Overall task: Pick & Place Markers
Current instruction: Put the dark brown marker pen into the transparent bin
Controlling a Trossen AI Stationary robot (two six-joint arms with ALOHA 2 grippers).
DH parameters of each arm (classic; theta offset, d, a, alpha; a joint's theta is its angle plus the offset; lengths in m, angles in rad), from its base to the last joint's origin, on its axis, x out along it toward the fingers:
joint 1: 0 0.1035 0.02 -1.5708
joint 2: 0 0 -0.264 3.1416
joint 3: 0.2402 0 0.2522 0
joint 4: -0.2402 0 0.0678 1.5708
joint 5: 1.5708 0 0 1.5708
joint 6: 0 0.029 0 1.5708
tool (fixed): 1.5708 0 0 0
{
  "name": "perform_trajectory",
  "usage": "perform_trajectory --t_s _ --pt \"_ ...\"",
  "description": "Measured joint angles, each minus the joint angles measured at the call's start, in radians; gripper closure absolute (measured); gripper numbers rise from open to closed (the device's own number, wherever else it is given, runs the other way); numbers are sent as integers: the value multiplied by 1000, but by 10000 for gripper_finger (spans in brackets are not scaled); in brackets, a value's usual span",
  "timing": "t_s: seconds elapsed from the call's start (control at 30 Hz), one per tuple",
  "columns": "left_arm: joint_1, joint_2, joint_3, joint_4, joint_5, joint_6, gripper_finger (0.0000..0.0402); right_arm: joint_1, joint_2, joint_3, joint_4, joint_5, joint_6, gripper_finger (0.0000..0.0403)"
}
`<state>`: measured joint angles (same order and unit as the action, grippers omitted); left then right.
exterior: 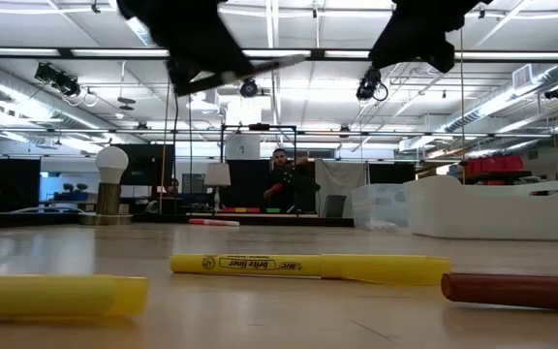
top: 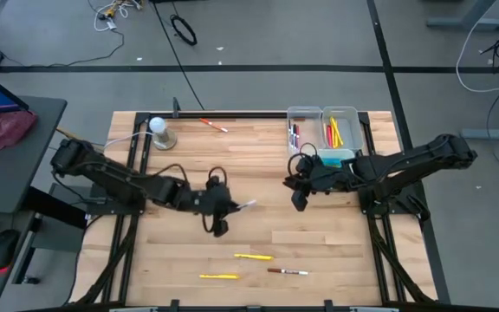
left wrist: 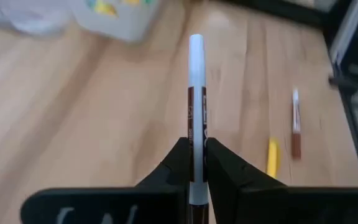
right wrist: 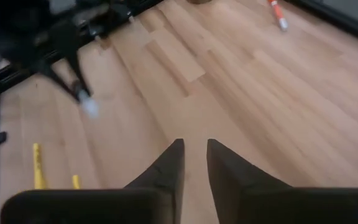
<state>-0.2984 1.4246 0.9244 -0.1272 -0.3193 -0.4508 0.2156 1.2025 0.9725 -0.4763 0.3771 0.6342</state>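
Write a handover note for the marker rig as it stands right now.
Left gripper: shut on a white marker, held above mid-table.
Right gripper: empty, fingers slightly apart, above the table just in front of the bins.
Done: several markers already lie in the two clear bins at the back right.
Left: deliver the held marker. Then two yellow markers and a brown one at the table's front, plus a red-and-white one at the back edge.

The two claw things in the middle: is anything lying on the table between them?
No. In the high view, only bare wood separates the left gripper, holding a white marker above the table, from the right gripper.
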Motion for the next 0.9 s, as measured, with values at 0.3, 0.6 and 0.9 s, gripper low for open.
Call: perform_trajectory --t_s 0.3,0.6,0.9 --pt "120 0 172 31 14 45 368 103 -60 -170 273 -1 133 251" --pt "145 -1 256 278 63 112 367 102 -138 -185 711 5 -43 202" --pt "145 -1 257 356 62 118 366 38 -137 -185 958 80 -215 215"
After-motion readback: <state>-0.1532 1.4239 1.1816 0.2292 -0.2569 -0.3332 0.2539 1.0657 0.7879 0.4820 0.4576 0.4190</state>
